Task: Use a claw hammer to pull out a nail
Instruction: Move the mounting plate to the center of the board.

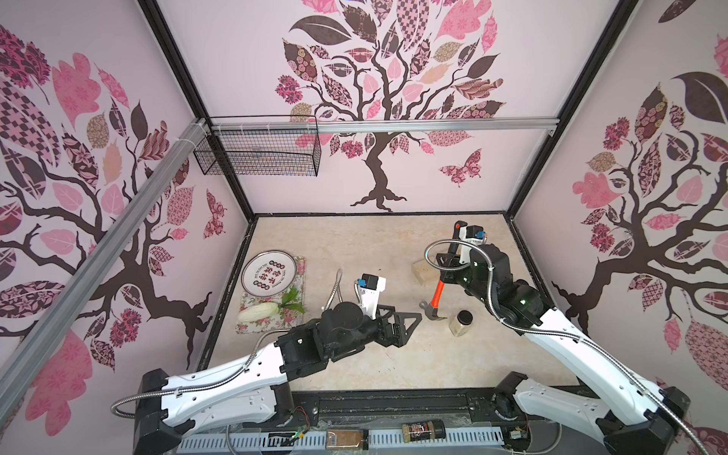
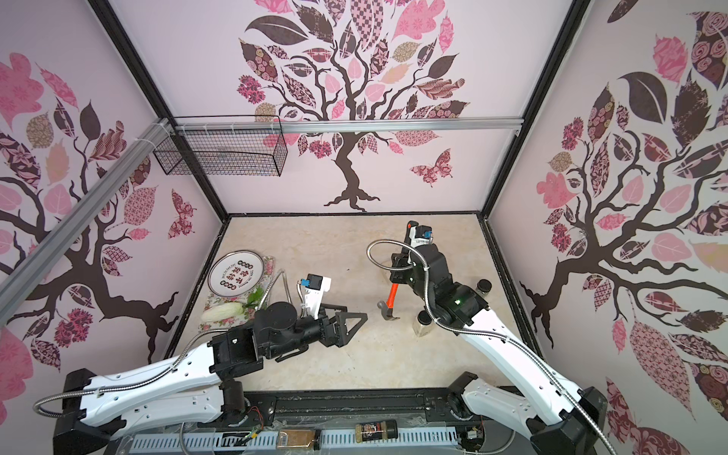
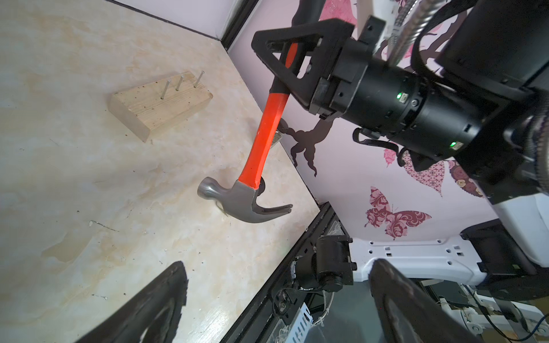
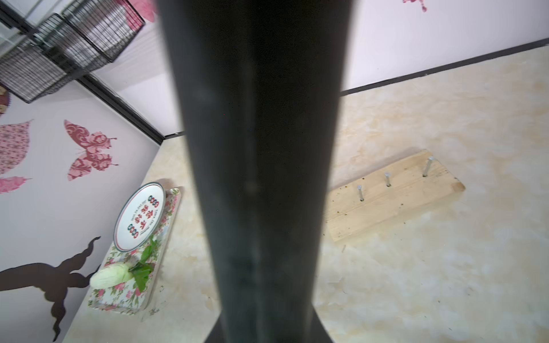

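Claw hammer (image 3: 264, 142), steel head, orange neck, hangs head-down, tilted; 3 nails (image 3: 179, 83) stick up from pale wood block (image 3: 160, 110) nearby.

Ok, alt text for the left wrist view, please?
The right gripper holds the claw hammer by its handle, steel head downward near the table. A wooden block with three nails standing in it lies nearby.

Tool, claw hammer (image 3: 265, 133): smooth grey steel head, glossy orange neck, matt black handle. Stock, wooden block (image 3: 160, 108): pale bare grained wood, pitted; bright metal nails (image 3: 179, 83) in it. Under the block, tabletop (image 3: 74, 193): glossy, marbled.
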Tool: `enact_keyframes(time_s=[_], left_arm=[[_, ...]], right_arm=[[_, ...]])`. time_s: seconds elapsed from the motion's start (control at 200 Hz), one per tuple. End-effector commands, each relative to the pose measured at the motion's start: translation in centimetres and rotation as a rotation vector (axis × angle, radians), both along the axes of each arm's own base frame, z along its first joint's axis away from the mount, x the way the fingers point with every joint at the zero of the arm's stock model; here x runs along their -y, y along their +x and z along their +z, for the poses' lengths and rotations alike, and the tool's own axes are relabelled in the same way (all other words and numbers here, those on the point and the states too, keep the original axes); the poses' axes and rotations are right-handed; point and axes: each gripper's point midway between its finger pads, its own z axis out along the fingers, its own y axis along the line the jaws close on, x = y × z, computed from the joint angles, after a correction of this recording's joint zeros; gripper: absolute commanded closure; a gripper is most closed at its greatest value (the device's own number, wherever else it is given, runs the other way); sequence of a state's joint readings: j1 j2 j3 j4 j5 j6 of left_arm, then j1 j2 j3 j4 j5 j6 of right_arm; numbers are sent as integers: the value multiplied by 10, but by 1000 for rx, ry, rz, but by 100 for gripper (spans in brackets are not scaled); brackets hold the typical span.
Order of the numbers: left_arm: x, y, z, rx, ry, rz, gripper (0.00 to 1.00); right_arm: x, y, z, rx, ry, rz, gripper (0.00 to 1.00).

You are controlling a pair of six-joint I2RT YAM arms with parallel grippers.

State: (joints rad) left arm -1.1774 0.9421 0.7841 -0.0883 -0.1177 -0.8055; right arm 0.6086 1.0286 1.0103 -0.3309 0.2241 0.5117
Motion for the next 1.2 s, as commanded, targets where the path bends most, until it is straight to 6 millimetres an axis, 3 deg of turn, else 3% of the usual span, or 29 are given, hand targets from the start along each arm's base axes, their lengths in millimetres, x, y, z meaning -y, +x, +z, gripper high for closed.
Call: enact_keyframes(time_s=[0.0, 0.08, 0.28, 0.475, 0.705, 0.84, 0.965, 1.196], left_arm=[[-10, 3, 6, 35, -89, 42, 2], [-9, -5, 10, 60, -129, -8, 2], [-12, 2, -9, 91, -13, 18, 2], [-10, 30, -35, 267, 366, 29, 2], [9, 66, -49, 327, 451, 9, 2], [15, 80, -49, 438, 487, 19, 2], [6, 105, -61, 401, 705, 46, 2], [43, 127, -70, 525, 751, -83, 2]], right_arm=[[8, 4, 29, 59, 14, -55, 86], [10, 2, 30, 58, 7, -58, 86], [20, -4, 31, 31, -11, -89, 86], [24, 1, 38, 63, -65, -101, 85], [34, 21, 66, 160, -164, -178, 85], [42, 21, 86, 227, -146, -219, 85], [48, 16, 99, 270, -113, -215, 84], [62, 8, 114, 273, -165, -226, 84]])
